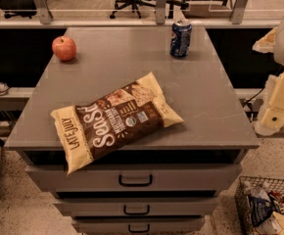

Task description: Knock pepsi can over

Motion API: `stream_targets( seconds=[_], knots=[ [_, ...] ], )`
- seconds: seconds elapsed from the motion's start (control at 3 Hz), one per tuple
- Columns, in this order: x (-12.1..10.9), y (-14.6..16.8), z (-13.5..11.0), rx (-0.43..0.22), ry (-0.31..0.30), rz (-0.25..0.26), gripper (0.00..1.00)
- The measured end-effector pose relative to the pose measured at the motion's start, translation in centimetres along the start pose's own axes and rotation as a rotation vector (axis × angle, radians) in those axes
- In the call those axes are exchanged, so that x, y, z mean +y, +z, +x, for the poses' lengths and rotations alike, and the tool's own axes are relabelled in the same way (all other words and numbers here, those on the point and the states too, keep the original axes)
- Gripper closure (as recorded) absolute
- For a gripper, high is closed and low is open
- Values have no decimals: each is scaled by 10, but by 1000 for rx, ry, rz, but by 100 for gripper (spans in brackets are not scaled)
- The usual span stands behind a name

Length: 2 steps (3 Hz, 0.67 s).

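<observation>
The pepsi can [180,38] is a dark blue can with a silver top rim. It stands upright near the far right edge of the grey cabinet top [132,72]. My arm comes in at the right edge of the view, and its cream-coloured gripper [273,115] hangs beside the cabinet's right side. The gripper is above the level of the top and well in front of and to the right of the can, touching nothing.
A red apple [63,48] sits at the far left of the top. A large brown and yellow chip bag [113,120] lies across the front middle. Drawers with handles [135,180] face me. A wire basket of snacks [269,207] stands on the floor at the lower right.
</observation>
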<state>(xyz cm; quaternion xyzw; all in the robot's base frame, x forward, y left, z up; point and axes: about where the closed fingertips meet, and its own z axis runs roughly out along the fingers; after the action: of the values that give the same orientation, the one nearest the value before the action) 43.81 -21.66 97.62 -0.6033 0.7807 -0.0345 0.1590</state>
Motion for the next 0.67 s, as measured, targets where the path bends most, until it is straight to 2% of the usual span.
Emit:
stream_targets(
  seconds=[0.33, 0.67],
  knots=[
    [0, 0, 0, 0, 0, 0, 0],
    [-23, 4, -5, -40, -14, 30, 0]
  ],
)
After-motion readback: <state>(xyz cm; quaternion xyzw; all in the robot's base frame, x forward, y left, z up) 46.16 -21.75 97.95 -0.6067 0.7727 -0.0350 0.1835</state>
